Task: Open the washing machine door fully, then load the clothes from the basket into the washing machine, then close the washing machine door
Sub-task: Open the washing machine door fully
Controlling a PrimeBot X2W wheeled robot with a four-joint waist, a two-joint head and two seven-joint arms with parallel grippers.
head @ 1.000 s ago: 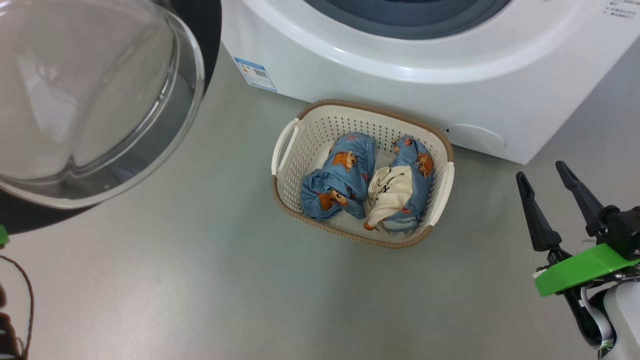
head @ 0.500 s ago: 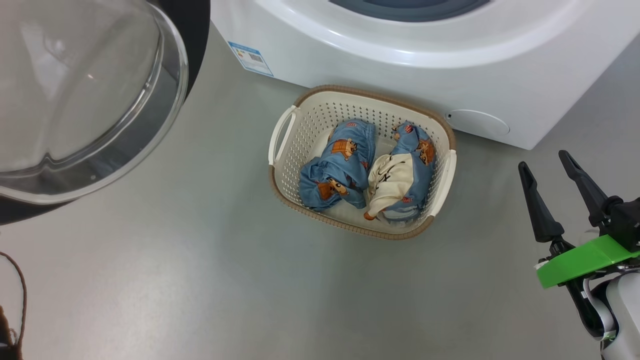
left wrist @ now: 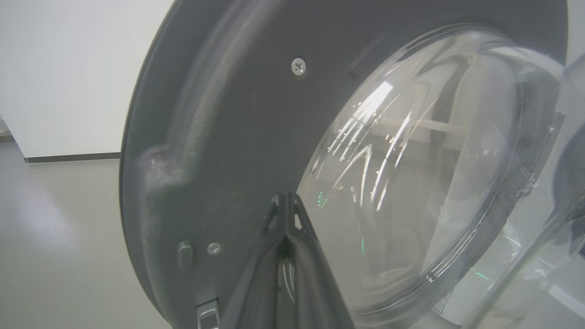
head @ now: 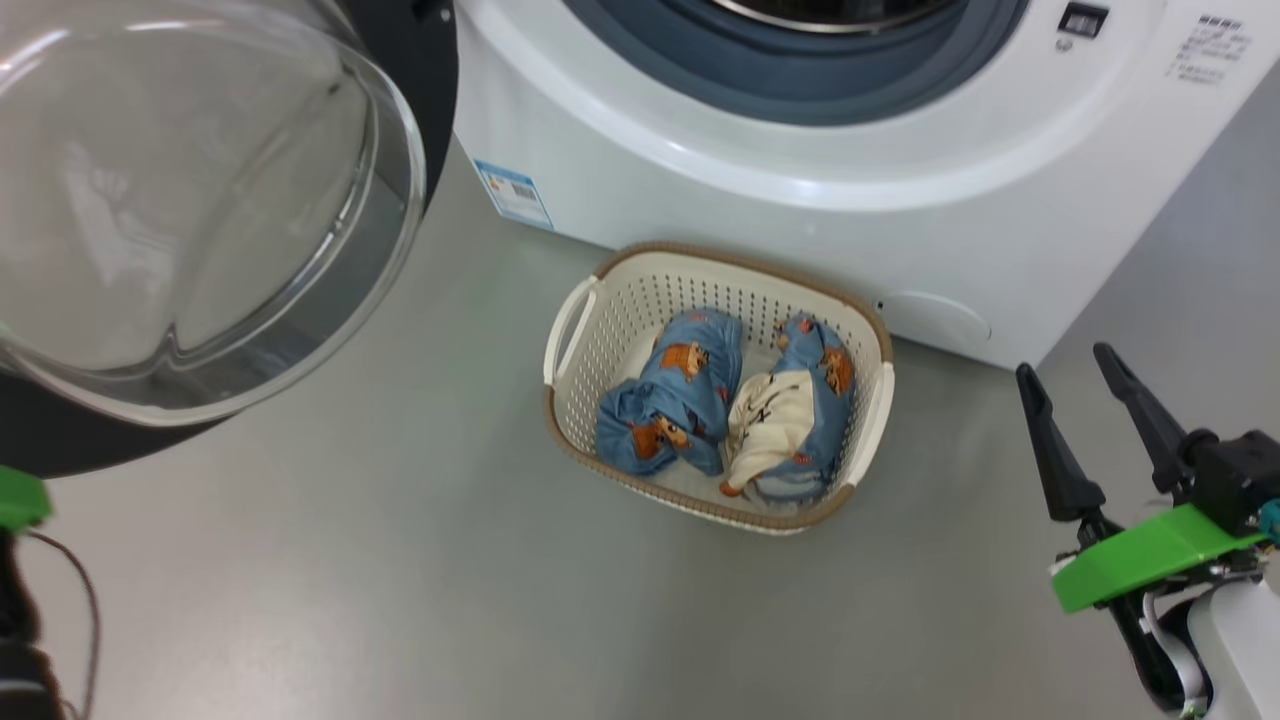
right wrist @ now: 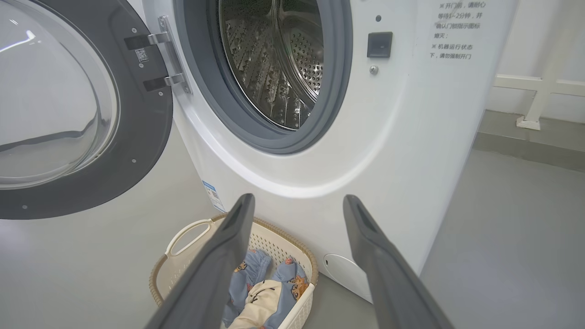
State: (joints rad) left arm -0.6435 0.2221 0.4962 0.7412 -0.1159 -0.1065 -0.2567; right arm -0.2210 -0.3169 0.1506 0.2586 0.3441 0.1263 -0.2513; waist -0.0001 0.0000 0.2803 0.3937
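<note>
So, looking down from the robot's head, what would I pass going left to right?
washing machine door, standing open → blue label on the washing machine → basket holding the clothes → right gripper, open

I count one big white front-loading washing machine (head: 760, 225), one round black-rimmed glass door (head: 200, 200), one cream perforated plastic basket (head: 640, 300), and two light blue cartoon-print garments (head: 668, 405) in front of me.

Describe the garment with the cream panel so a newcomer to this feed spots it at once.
Find the white washing machine; on the floor before it sits the cream basket. Of the two inside, the garment on the robot's right alone shows a cream panel with dark marks.
</note>
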